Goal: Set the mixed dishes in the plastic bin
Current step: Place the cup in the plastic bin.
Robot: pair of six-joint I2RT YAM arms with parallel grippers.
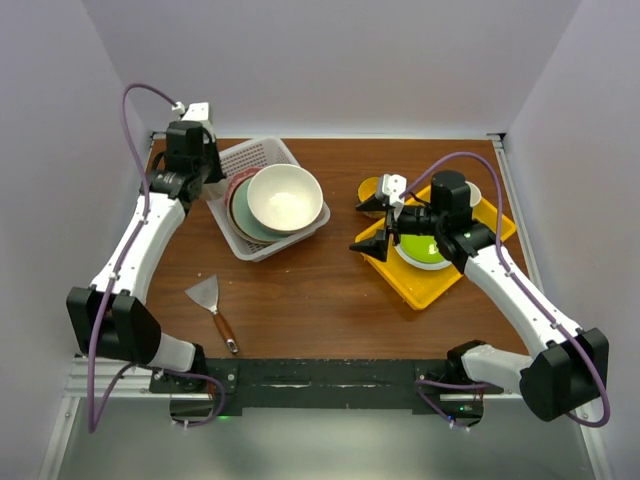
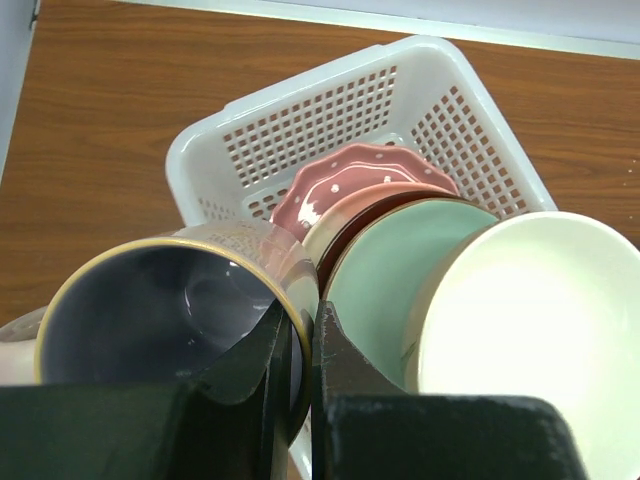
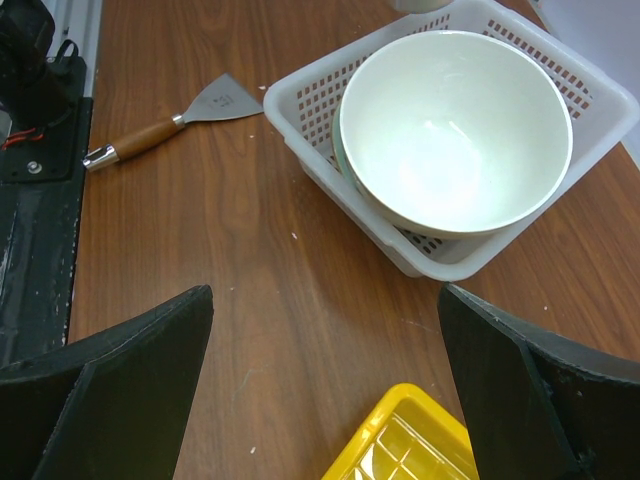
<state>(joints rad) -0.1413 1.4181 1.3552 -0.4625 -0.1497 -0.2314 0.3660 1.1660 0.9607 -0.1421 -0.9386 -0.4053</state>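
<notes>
The white plastic bin (image 1: 300, 232) stands at the back left. It holds the large cream bowl (image 1: 285, 197) on top of stacked dishes. In the left wrist view the bin (image 2: 330, 100) holds the pink dotted plate (image 2: 350, 180), the cream-pink plate (image 2: 355, 212), the dark red-rimmed bowl with a pale green inside (image 2: 400, 270) and the cream bowl (image 2: 540, 330). My left gripper (image 2: 300, 312) is shut on the rim of the pinkish mug (image 2: 170, 300) at the bin's left edge. My right gripper (image 3: 325, 290) is open and empty over the table. The yellow mug (image 1: 371, 188) stands beside it. The blue plate is hidden.
A flat yellow tray (image 1: 420, 285) at the right holds a lime-green plate (image 1: 422, 248); its corner shows in the right wrist view (image 3: 410, 440). A wooden-handled scraper (image 1: 210, 298) lies at the front left and also shows in the right wrist view (image 3: 170, 125).
</notes>
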